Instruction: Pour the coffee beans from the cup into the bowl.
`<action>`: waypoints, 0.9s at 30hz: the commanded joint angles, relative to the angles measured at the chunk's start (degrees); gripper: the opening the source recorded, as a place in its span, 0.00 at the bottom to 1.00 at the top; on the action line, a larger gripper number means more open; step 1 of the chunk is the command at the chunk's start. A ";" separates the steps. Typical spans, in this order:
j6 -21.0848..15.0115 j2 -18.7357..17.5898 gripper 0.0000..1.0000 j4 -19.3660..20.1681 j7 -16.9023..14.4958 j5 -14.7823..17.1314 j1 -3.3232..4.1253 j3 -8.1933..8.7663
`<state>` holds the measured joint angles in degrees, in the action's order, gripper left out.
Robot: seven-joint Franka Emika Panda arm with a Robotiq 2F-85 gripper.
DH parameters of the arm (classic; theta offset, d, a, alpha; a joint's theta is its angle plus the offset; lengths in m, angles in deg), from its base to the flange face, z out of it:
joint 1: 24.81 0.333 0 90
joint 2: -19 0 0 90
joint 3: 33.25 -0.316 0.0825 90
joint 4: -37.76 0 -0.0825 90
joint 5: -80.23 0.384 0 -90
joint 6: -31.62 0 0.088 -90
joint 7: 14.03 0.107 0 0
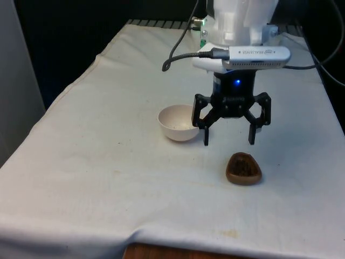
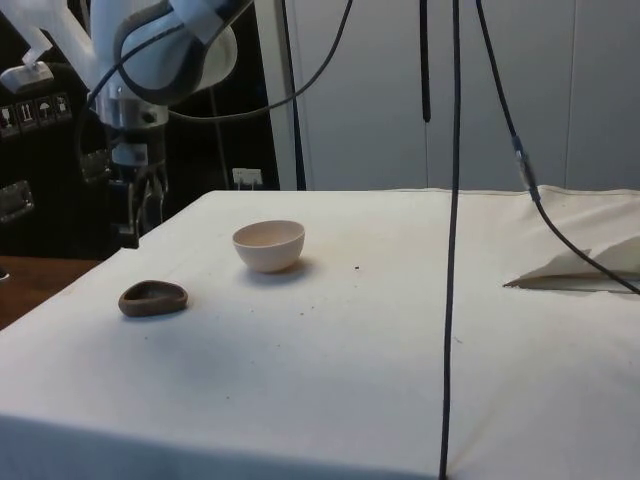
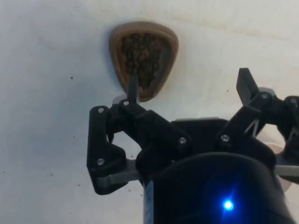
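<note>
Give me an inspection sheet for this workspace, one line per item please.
Surface: table under a white cloth, with a few dark specks.
Job's things: brown cup holds coffee beans and stands on the cloth; white bowl is upright, apart from the cup, nothing seen inside.
Clutter: a folded piece of white cloth lies at the table's edge in the side view.
Gripper: gripper open, in the air above the cloth behind the cup, holding nothing.
Cables: black cables hang in the foreground of the side view.
Surroundings: black curtains, dark cabinets.
</note>
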<state>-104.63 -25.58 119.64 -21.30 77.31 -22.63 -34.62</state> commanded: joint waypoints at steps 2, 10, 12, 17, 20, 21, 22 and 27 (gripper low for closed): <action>0.00 -0.74 1.00 -0.80 0.00 -0.06 0.06 0.06; -0.11 -1.78 1.00 -1.83 0.00 0.00 0.00 0.00; -0.06 -2.06 1.00 -2.12 0.00 0.00 0.00 0.06; -0.34 -2.58 1.00 -2.23 0.00 0.00 0.00 0.06; -0.52 -2.92 1.00 -2.35 0.00 0.00 0.00 0.00; -0.80 -3.32 1.00 -2.41 0.00 0.00 0.00 0.06; -0.92 -3.50 1.00 -2.41 0.00 0.00 0.00 0.06; -1.20 -4.01 1.00 -2.29 0.00 0.00 0.00 0.00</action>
<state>-105.83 -29.59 117.35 -21.30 77.31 -22.63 -34.62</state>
